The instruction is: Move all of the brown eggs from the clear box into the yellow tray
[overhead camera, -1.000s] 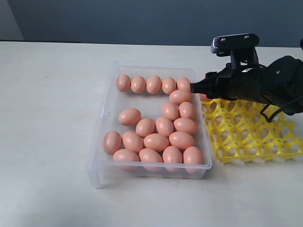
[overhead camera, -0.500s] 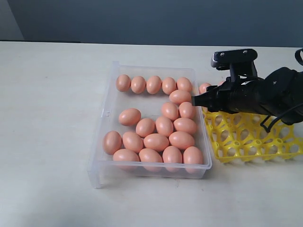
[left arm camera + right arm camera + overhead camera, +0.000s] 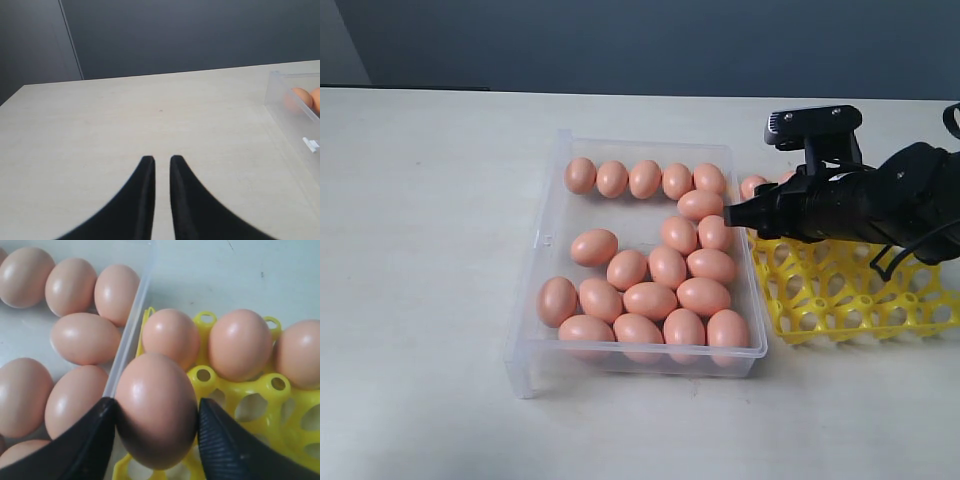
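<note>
Pale, off-white table (image 3: 420,250) fills the scene, with a dark blue-grey wall (image 3: 620,40) behind its far edge.

Item 1: the clear box (image 3: 546,215) sits at the middle of the table, its long side running near to far. It is the largest object present.

Item 2: the right arm (image 3: 880,200), black, reaches in from the right above the far part of the yellow tray (image 3: 840,300). The tray lies just right of the box, close against its right wall.

Item 3: the brown eggs (image 3: 650,300). Some twenty lie loose in the box: a row of five along the far wall, the rest bunched toward the near right. The left far part of the box floor is bare. Three eggs (image 3: 240,342) sit side by side in cups along the tray's far row.

Item 4: the right gripper (image 3: 156,407) is clamped on the held egg (image 3: 155,385), one finger on each flank. This egg hangs above the tray's left edge, just beside the box wall.

Item 5: the left gripper (image 3: 161,160) stands over bare table left of the box, jaws narrow with a slim gap and nothing between them.
</note>
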Tool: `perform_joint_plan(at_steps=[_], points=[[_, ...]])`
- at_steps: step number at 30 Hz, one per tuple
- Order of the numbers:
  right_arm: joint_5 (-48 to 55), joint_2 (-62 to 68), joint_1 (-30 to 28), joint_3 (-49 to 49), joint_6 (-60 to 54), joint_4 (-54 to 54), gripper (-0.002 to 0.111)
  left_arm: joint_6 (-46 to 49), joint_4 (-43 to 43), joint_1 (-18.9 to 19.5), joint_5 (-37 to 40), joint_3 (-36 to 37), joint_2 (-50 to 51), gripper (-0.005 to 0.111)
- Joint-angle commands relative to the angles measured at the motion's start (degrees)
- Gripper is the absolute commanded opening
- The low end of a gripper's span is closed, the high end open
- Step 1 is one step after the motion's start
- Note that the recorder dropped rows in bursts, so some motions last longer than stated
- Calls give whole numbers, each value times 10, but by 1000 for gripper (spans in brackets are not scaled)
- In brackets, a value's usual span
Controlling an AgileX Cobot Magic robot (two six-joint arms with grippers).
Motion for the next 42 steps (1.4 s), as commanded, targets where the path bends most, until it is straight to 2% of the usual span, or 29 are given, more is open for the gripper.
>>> perform_joint_plan(at_steps=[1, 8, 17, 20, 23, 24, 26, 29, 34, 42], points=[[-1, 0, -3, 2, -1, 0, 49, -1, -1, 0, -7, 3, 1, 12], [-2, 0, -3, 2, -2, 0, 58, -1, -1, 0, -7, 3, 1, 12], [-33, -17, -3, -6, -2, 0, 58, -1, -1, 0, -7, 3, 1, 12], [-31, -22, -3, -6, -2, 0, 52, -1, -1, 0, -7, 3, 1, 12], [-28, -23, -3, -6, -2, 4, 35, -1, -1, 0, -7, 3, 1, 12], [-28, -23, -3, -6, -2, 5, 21, -1, -1, 0, -7, 3, 1, 12], [-28, -23, -3, -6, -2, 5, 0, -1, -1, 0, -7, 3, 1, 12], [-25, -23, -3, -6, -2, 5, 0, -1, -1, 0, -7, 3, 1, 12], [71, -15, -3, -6, -2, 5, 0, -1, -1, 0, -7, 3, 1, 12], [81, 6, -3, -6, -2, 14, 0, -1, -1, 0, -7, 3, 1, 12]])
